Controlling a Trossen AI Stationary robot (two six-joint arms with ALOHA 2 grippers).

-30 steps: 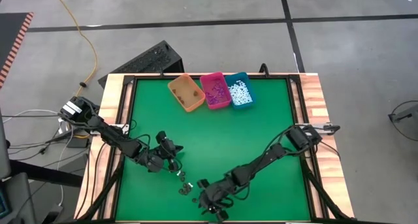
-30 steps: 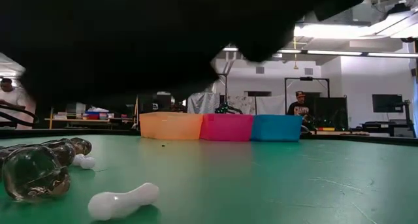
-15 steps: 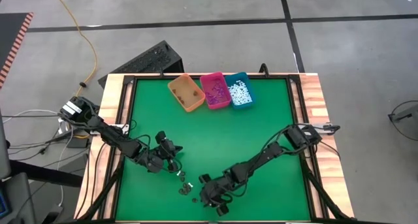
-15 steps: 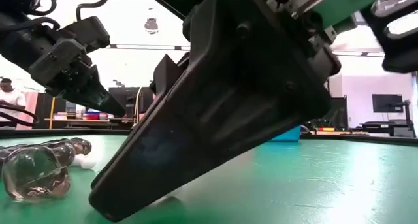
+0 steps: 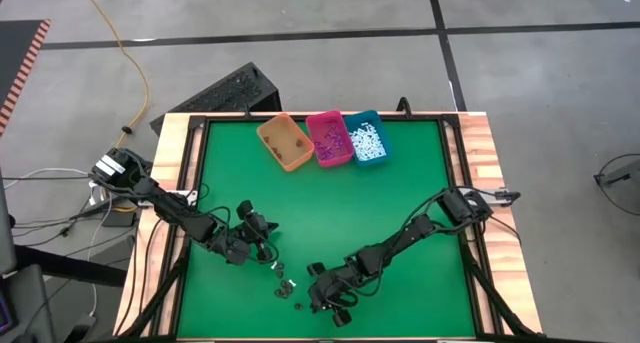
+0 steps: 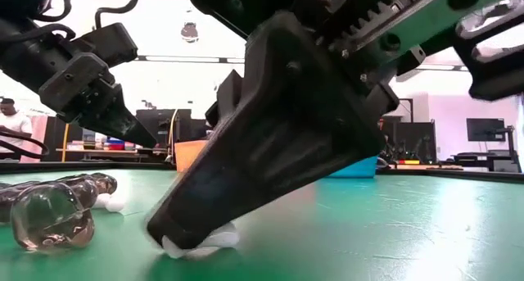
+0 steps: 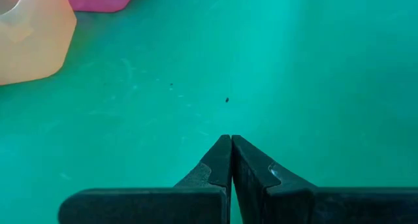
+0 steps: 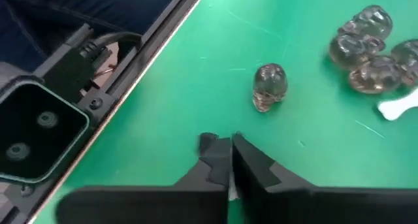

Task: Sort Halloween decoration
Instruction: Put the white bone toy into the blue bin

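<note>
High view: green tabletop (image 5: 400,203); orange bin (image 5: 285,143), pink bin (image 5: 330,138) and teal bin (image 5: 367,138) in a row, well apart from both arms on the far side. Left end effector (image 5: 262,226) hangs above bare green, fingers pressed together, nothing held. Right end effector (image 6: 192,236) has come down to the surface since a second ago and narrowed to a near-closed pinch on the white stick (image 6: 214,237), which lay free then; a white sliver shows between its fingers in the right wrist view. Judged: pick made, not yet lifted, carry to a bin next. Smoky clear skulls (image 8: 366,51) bunch just beyond its tips, one skull (image 8: 269,87) nearer, another white stick (image 8: 398,106) beside the bunch. No readable writing or labels.
</note>
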